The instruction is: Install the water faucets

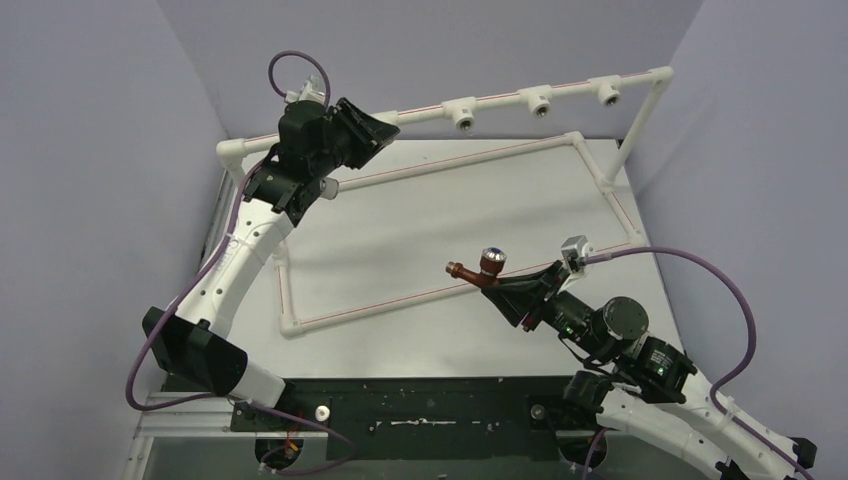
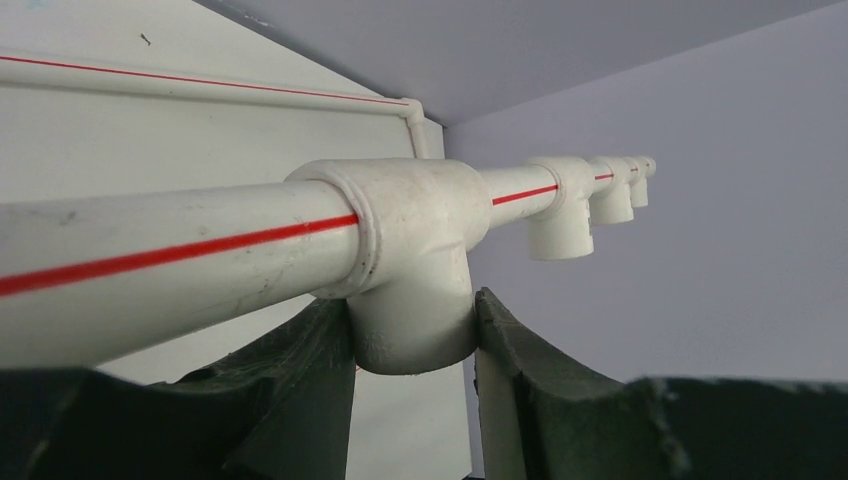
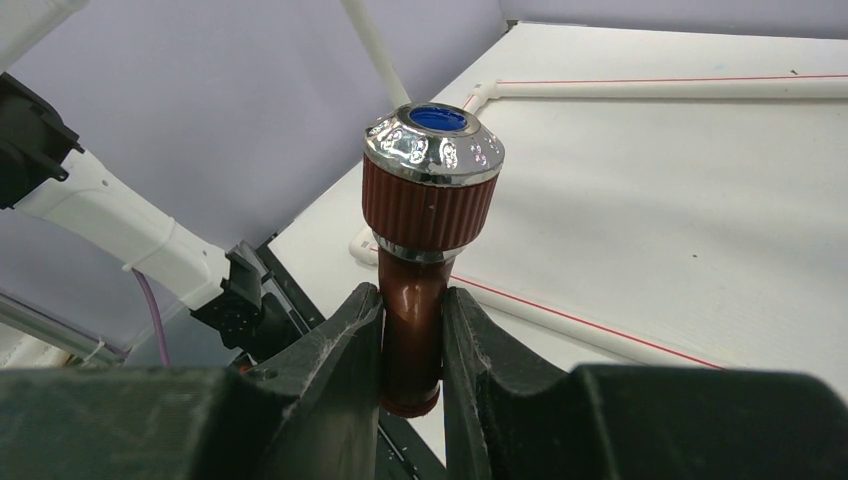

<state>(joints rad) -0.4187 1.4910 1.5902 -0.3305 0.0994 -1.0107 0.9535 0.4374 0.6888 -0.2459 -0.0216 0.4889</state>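
Note:
My right gripper [image 1: 500, 285] is shut on the dark reddish-brown water faucet [image 1: 482, 268] and holds it above the table's right half. In the right wrist view the fingers [image 3: 340, 350] clamp the faucet's stem [image 3: 412, 330], and its ribbed knob with a silvery-blue cap [image 3: 433, 150] stands above them. My left gripper [image 1: 385, 125] is up at the raised rail of the white pipe frame [image 1: 500, 97], at its left end. There its fingers [image 2: 300, 380] press on both sides of a white tee socket [image 2: 410, 250] that points down between them.
Three more tee sockets [image 1: 462, 115] [image 1: 537, 102] [image 1: 607, 92] hang along the raised rail to the right. The frame's lower loop [image 1: 400, 300] lies on the table with red-striped pipes. Purple-grey walls close in left, back and right. A small white round piece [image 1: 322, 411] sits on the black base strip.

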